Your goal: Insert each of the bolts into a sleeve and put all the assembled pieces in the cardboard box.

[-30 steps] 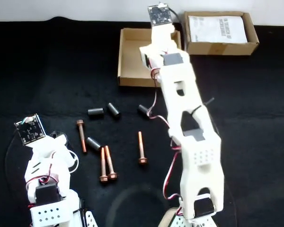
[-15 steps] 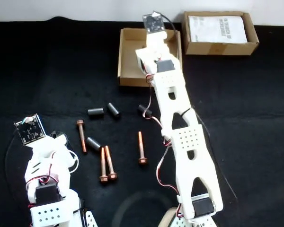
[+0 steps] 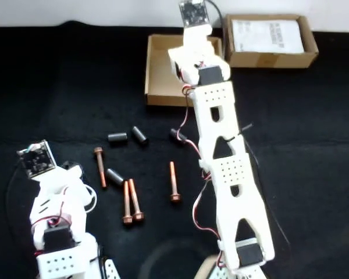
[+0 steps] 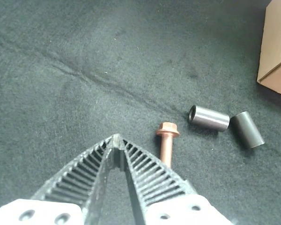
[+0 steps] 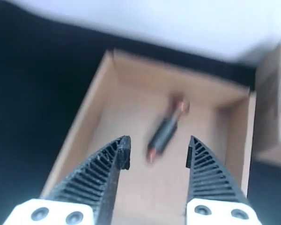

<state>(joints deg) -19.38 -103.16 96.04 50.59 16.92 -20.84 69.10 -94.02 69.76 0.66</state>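
The right arm [image 3: 224,151] has straightened out, claw [image 5: 159,143] over the cardboard box [image 3: 159,70].

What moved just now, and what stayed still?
The right arm straightened out and its wrist pushed farther across the cardboard box; its gripper hangs open above an assembled piece lying inside. The left arm, the four loose bolts and four sleeves stayed put.

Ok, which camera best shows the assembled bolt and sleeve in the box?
Right wrist view: the assembled piece lies on the cardboard box floor, framed by the open right gripper. The high view's right arm covers it; the left wrist view catches a box corner.
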